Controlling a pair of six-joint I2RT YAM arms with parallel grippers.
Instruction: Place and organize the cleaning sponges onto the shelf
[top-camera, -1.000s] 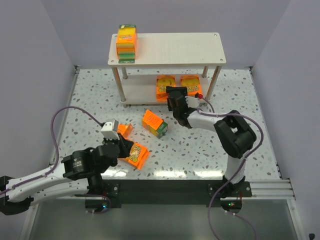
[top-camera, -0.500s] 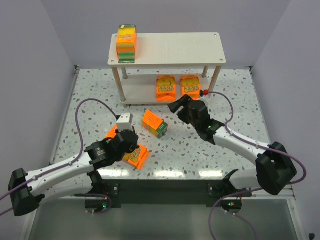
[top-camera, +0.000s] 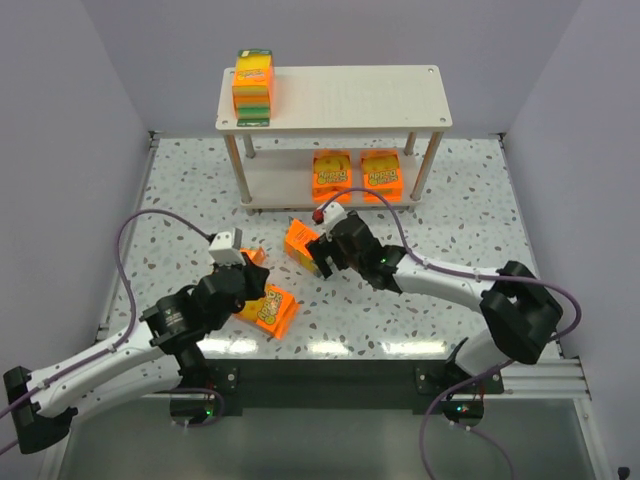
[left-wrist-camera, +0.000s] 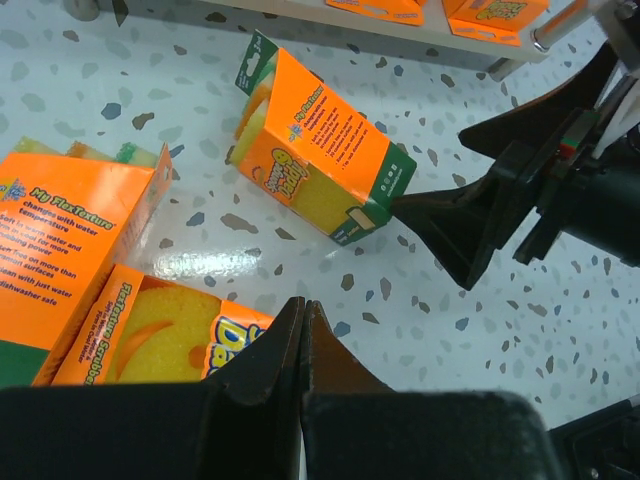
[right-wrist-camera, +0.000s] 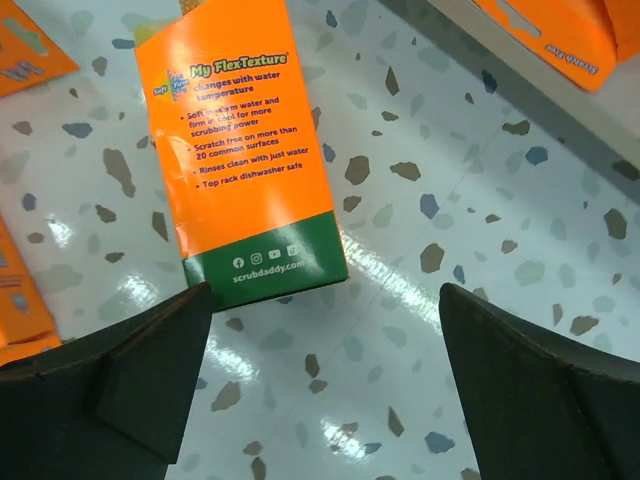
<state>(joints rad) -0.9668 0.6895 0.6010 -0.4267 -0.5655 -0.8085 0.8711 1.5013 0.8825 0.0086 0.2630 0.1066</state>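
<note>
Your right end effector (right-wrist-camera: 325, 300) is spread wide and empty, a loose sponge pack (right-wrist-camera: 250, 160) lying flat on the worktop (right-wrist-camera: 450, 200) just ahead of its tips. Your left end effector (left-wrist-camera: 303, 305) is pinched closed on nothing, above two more packs (left-wrist-camera: 80, 250). Three further packs (top-camera: 332, 175) sit on the shelf (top-camera: 340, 95)

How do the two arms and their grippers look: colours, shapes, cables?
The left arm and right arm have white tubular links and black round joints. A thin purple-grey cable loops along each. The left gripper and right gripper have matte black, wedge-shaped fingers.
</note>
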